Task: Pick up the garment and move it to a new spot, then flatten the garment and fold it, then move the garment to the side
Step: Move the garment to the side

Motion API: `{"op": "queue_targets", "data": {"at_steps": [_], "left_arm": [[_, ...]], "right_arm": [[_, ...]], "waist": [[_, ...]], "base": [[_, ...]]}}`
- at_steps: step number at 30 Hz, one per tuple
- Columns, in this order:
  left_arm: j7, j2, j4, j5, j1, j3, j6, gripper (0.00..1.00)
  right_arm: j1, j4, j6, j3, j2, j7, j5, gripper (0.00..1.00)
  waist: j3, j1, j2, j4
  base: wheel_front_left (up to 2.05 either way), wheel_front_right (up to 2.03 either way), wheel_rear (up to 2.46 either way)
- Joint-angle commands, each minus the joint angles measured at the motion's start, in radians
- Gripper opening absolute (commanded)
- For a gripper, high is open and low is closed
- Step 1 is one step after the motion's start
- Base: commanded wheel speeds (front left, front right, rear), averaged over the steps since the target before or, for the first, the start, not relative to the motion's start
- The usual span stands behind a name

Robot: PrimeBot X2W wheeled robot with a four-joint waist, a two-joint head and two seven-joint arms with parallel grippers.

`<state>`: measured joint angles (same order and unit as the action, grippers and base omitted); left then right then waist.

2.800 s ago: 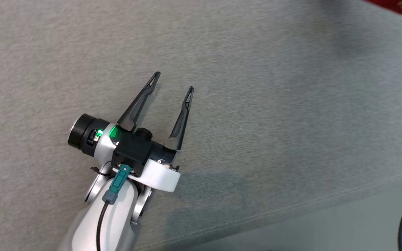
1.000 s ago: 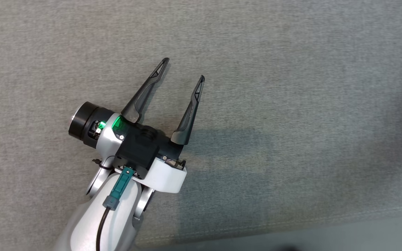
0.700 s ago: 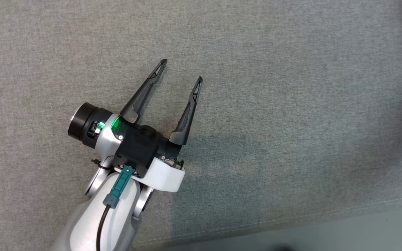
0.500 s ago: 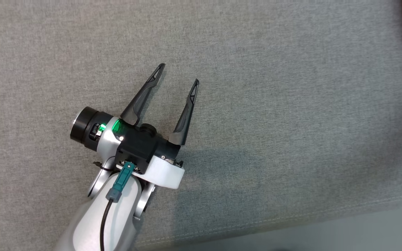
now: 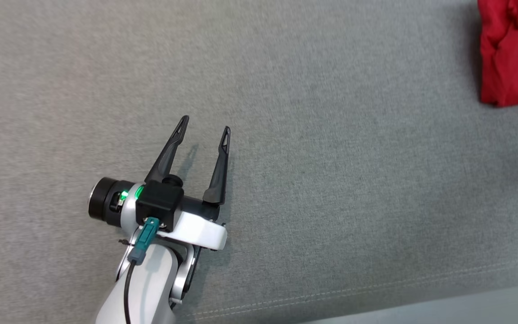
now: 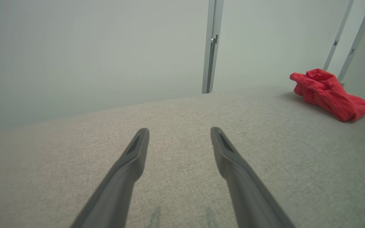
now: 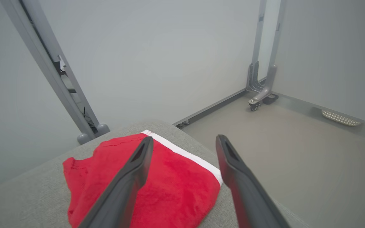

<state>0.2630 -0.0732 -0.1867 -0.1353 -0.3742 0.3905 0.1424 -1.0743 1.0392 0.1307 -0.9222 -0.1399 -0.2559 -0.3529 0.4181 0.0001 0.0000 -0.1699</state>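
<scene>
As left claw and right claw gape, one garment rests.

The garment at the upper right of the head view is red cloth, soft and a bit fuzzy, with a smooth white band on one edge. The grey cover under it is woven cloth, rough and dull, with a sewn seam along the bottom. The left gripper has dull dark plastic fingers and a shiny white shell. The posts look like smooth grey metal.
</scene>
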Motion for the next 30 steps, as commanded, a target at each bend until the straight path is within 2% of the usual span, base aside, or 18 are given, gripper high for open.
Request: {"op": "queue_targets", "data": {"at_steps": [1,4,5,10,17,23,30], "left_arm": [[-0.001,0.002,0.035,-0.022,0.021,-0.042,0.015,1.00],[-0.001,0.008,0.048,-0.039,0.051,-0.060,0.022,1.00],[-0.001,0.008,0.048,-0.039,0.051,-0.060,0.022,1.00],[-0.001,0.015,0.065,-0.057,0.093,-0.085,0.027,1.00],[-0.001,0.020,0.075,-0.068,0.141,-0.111,0.032,1.00],[-0.001,0.022,0.080,-0.085,0.199,-0.130,0.031,1.00],[-0.001,0.023,0.121,-0.073,0.263,-0.152,0.012,1.00]], "right_arm": [[0.024,-0.053,0.000,0.098,0.015,-0.006,0.045,1.00],[0.087,-0.100,0.000,0.248,0.036,-0.006,0.129,1.00],[0.087,-0.100,0.000,0.248,0.036,-0.006,0.129,1.00],[0.228,-0.200,0.000,0.495,0.047,-0.006,0.311,1.00],[0.440,-0.368,0.000,0.768,0.025,-0.006,0.503,1.00],[0.595,-0.523,0.000,0.893,0.006,-0.006,0.560,1.00],[0.762,-0.722,0.000,0.913,0.032,-0.006,0.554,1.00]], "waist": [[-0.078,-0.0001,0.0000,0.040],[-0.129,-0.0001,0.0000,0.072],[-0.129,-0.0001,0.0000,0.072],[-0.201,-0.0001,0.0000,0.132],[-0.291,-0.0001,0.0000,0.198],[-0.363,-0.0001,0.0000,0.233],[-0.419,-0.0001,0.0000,0.243]], "base": [[0.00,0.00,0.00],[0.00,0.00,0.00],[0.00,0.00,0.00],[0.00,0.00,0.00],[0.00,0.00,0.00],[0.00,0.00,0.00],[0.00,0.00,0.00]]}}
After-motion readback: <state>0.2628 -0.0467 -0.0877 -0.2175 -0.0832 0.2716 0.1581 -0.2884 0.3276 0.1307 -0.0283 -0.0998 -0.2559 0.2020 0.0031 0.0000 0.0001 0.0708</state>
